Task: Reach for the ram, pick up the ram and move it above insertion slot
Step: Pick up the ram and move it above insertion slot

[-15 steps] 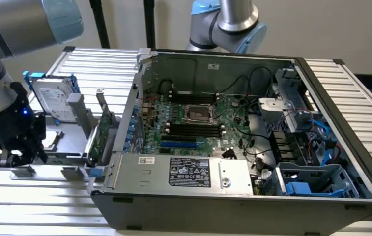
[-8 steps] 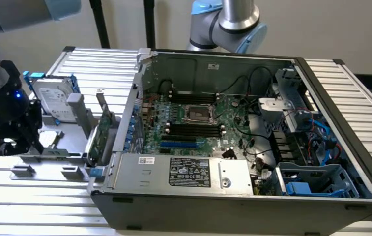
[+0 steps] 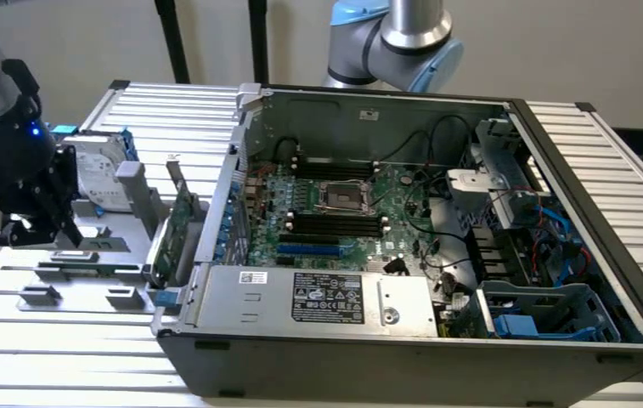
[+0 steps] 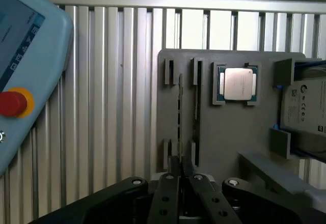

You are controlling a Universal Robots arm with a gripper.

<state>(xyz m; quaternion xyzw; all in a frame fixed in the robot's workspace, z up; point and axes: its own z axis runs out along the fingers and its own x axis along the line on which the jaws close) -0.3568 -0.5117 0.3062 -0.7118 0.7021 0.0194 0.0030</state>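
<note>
Teach pendant (image 4: 30, 56): pale blue-grey plastic casing with rounded corners, carrying a round red button (image 4: 12, 103) on a yellow collar; seen by the wrist camera.
Table (image 4: 112, 107): ribbed aluminium, with long parallel grooves and a dull metallic sheen.
Gripper (image 3: 38, 225): dark, matt linkage at the exterior view's left, low over the grey holder plate (image 3: 83, 280). The wrist view shows the black metal gripper (image 4: 179, 160) with round pivot pins, right at the near end of the ram. It is clenched on the ram.
Ram (image 4: 179, 112): a thin stick seen edge-on, held upright in the gripper's fingers above the holder plate (image 4: 224, 132), which is matt grey and rectangular.
Processor (image 4: 239, 84): a square chip with a silver lid and green border, lying flat in a square recess of the plate, beside the ram.
Hard drive (image 4: 305, 112): silver-labelled, in a blue frame, at the plate's edge; also seen in the exterior view (image 3: 100, 178).
Expansion card (image 3: 185, 225): a green board, upright between the plate and the computer case (image 3: 412, 357).
Insertion slot (image 3: 338, 221): one of several long, narrow black sockets lying parallel on the green motherboard (image 3: 401, 229), inside the open dark metal case, well apart from the gripper.
</note>
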